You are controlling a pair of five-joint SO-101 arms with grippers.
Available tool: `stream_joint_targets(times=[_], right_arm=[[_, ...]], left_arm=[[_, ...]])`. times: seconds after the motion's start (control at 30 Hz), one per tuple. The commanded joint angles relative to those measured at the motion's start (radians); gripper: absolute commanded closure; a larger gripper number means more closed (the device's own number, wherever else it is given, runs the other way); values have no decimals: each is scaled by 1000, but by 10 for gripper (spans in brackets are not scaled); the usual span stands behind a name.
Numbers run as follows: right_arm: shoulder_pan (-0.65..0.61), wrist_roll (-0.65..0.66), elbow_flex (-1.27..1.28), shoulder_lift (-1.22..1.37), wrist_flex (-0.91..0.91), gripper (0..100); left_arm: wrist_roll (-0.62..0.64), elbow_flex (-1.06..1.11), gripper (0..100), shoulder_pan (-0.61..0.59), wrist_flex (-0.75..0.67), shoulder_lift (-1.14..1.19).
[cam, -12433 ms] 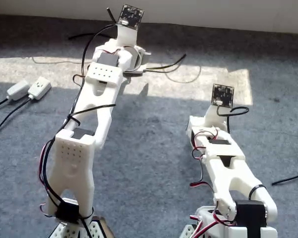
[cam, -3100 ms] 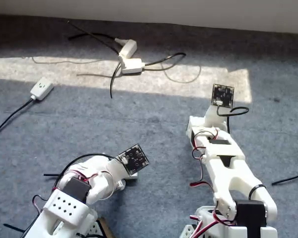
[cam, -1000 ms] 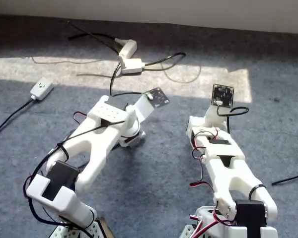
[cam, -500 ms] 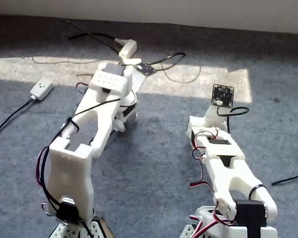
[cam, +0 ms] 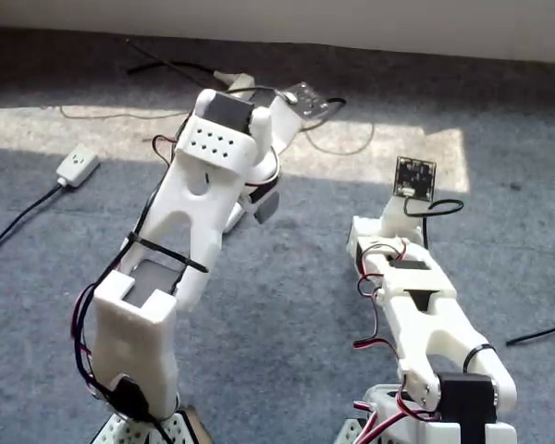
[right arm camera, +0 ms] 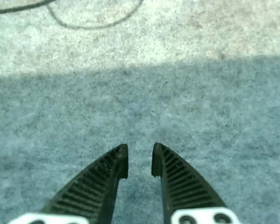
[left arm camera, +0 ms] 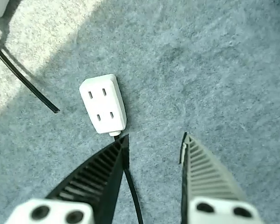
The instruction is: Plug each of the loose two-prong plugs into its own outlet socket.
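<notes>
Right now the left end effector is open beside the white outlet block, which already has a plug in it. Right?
No. The white outlet block has no plug in it: the left wrist view shows both pairs of slots bare. The left end effector is open beside it, as you said.

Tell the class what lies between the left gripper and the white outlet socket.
Left wrist view: bare grey carpet between the left gripper and the white outlet socket, whose black cord passes one finger.

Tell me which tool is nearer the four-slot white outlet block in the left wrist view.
Left. The left tool hangs open right beside the outlet block; the right tool is well apart from it, over carpet.
</notes>
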Motion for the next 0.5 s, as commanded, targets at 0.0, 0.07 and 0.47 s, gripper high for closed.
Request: stream_joint_targets(times=[0.0, 0.07, 0.47], right_arm=[[7, -2, -47, -5, -19, 899], [56, -6, -48, -12, -19, 899], [661, 37, -337, 13, 246, 890]], left_arm=[[32, -8, 806, 31, 12, -70], [130, -44, 809, 44, 12, -68], [592, 114, 811, 150, -247, -59]])
